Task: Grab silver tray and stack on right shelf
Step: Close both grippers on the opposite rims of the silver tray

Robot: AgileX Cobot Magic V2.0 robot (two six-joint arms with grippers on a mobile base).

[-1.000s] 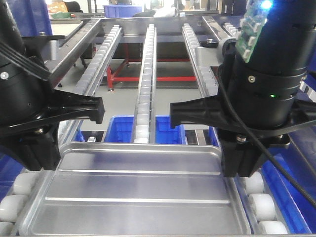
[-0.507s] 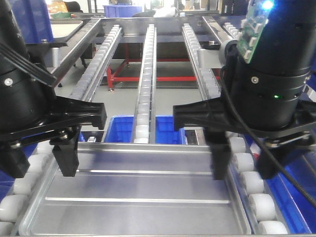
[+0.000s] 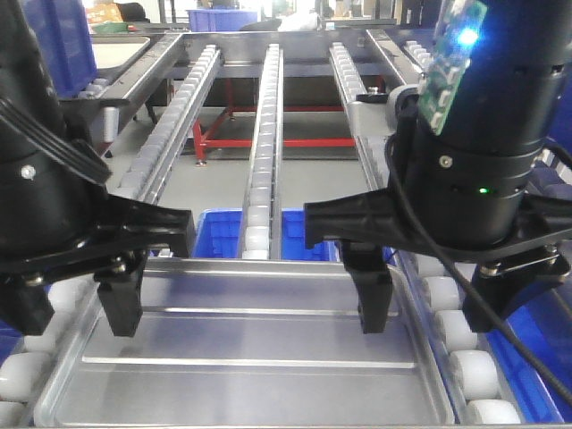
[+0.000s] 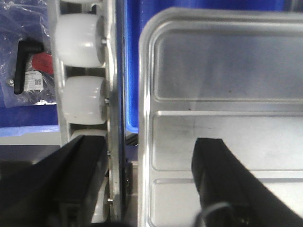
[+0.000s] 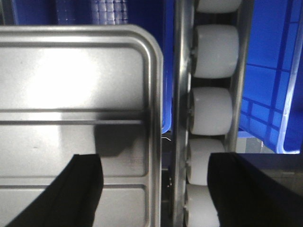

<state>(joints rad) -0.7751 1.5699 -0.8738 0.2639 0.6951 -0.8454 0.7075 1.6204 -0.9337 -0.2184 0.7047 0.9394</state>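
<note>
The left gripper (image 3: 73, 313) and right gripper (image 3: 433, 313) hang spread astride the side rims of the silver tray (image 3: 241, 357). It looks light, stiff and slick, so pinch those rolled rims.

Silver tray (image 3: 250, 357) near rim cut off at bottom; side rims partly behind left claw (image 3: 73, 317), right claw (image 3: 433, 313).

Silver tray (image 3: 241, 357) on rollers (image 3: 474, 371); L pincer (image 3: 73, 308), R pincer (image 3: 433, 313) straddle its sides.
</note>
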